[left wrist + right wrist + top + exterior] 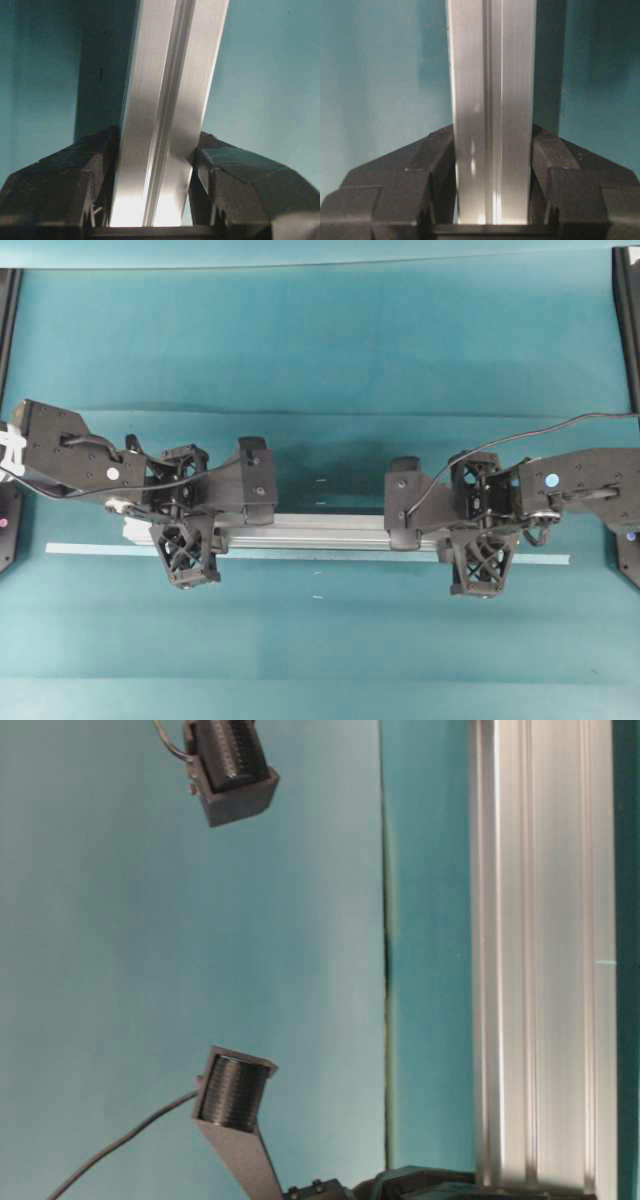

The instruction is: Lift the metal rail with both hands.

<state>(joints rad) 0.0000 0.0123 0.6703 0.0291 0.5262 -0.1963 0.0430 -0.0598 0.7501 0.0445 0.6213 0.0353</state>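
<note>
While the metal rail (320, 530) lies across the teal desk (320, 360), the left pincer (185, 515) clamps its left end and the right pincer (480, 530) clamps its right end.

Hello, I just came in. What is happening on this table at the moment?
Two robot arms are handling one long metal rail together. The left gripper is closed on the rail near one end, and the right gripper is closed on it near the other end. The rail runs across the teal table, close beside a thin pale tape strip. A shadow beside the rail suggests it is off the table, though I cannot be sure.
</note>
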